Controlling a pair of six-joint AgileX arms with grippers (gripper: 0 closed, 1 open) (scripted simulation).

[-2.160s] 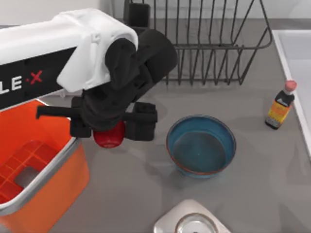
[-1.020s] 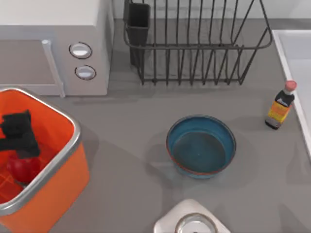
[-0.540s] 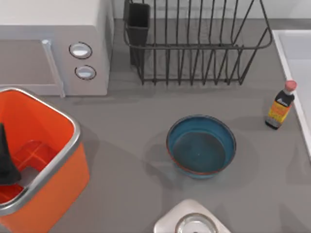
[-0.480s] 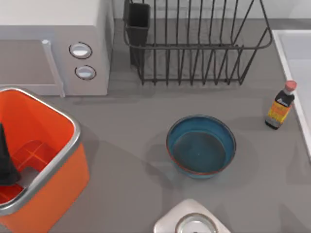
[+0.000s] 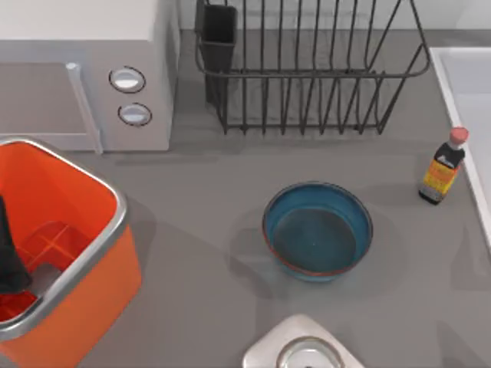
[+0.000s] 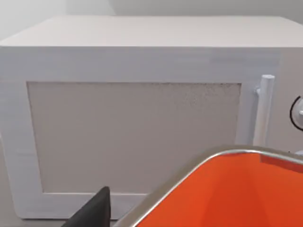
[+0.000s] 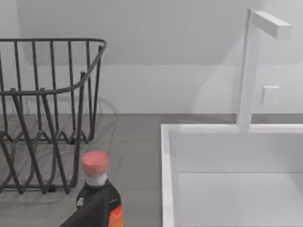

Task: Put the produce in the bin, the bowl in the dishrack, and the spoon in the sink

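Observation:
The blue-teal bowl point(image 5: 317, 230) sits upright on the grey counter, right of centre, with nothing in it. The orange bin point(image 5: 92, 253) stands at the front left, its silver rim point(image 6: 213, 158) close in the left wrist view. A dark part of my left gripper point(image 5: 9, 257) hangs over the bin's left side at the picture's edge. The produce and the spoon are out of view. The dishrack point(image 5: 322, 84) stands at the back with its black cup point(image 5: 219, 34). The white sink point(image 5: 469, 84) lies at the far right, and my right arm looks across the sink point(image 7: 236, 184).
A white microwave point(image 5: 77, 69) stands behind the bin at back left. A small dark bottle with a pink cap point(image 5: 443, 165) stands between the bowl and the sink. A silver round-holed metal piece point(image 5: 303, 349) lies at the front edge. A white faucet point(image 7: 251, 71) rises behind the sink.
My left arm carried the red produce from beside the bowl into the bin, then drew off to the left edge. The produce has dropped out of sight. The bowl has not moved.

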